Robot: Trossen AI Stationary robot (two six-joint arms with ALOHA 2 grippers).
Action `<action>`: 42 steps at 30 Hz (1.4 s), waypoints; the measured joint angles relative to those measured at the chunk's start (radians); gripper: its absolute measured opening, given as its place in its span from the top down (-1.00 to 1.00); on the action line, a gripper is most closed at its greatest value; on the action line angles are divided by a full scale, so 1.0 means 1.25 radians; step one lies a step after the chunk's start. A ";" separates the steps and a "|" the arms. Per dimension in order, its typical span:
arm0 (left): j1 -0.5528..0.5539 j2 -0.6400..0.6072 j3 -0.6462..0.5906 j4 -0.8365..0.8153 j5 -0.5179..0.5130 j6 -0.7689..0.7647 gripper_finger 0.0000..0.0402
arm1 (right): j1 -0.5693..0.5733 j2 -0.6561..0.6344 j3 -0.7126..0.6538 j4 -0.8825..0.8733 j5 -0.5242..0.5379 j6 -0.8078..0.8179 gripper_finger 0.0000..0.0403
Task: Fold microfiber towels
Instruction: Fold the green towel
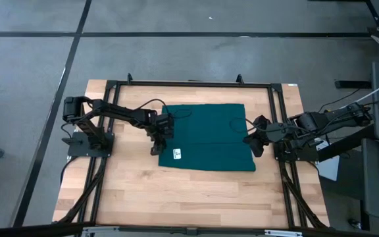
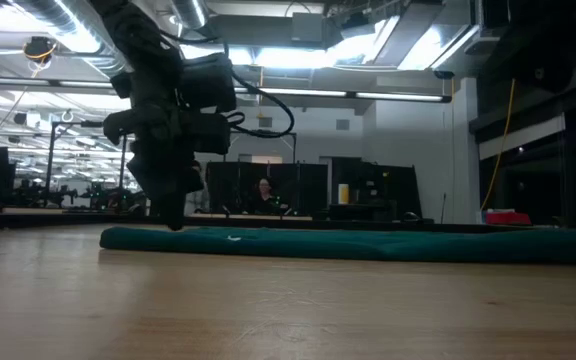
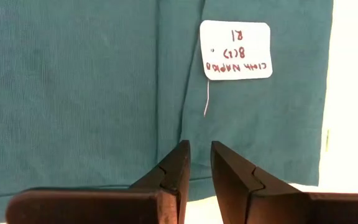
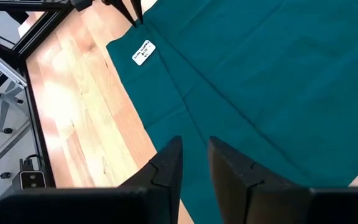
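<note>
At the towel's left edge, the left gripper [image 3: 196, 163] has its jaws a little apart, holding nothing. The right gripper [image 4: 194, 163], jaws also narrow and empty, is over the right edge. The green towel [image 1: 206, 135] lies flat on the wooden table [image 1: 176, 194].

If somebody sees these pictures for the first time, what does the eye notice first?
First, the dark teal towel, spread flat on the middle of the wooden table, with a small white label near its left edge. Then the two dark arms: the left gripper at that left edge, the right gripper at the opposite edge.
</note>
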 joint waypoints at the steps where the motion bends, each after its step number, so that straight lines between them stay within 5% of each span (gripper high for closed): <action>1: -0.002 0.005 0.000 0.005 0.000 -0.001 0.70 | 0.006 0.000 0.000 0.000 0.006 0.002 0.59; 30: -0.005 0.018 0.000 0.012 -0.024 -0.014 0.70 | 0.068 0.000 0.000 0.000 0.053 0.044 0.70; 42: -0.042 0.031 0.003 0.017 -0.057 -0.058 0.98 | 0.068 0.000 0.000 0.000 0.053 0.047 0.68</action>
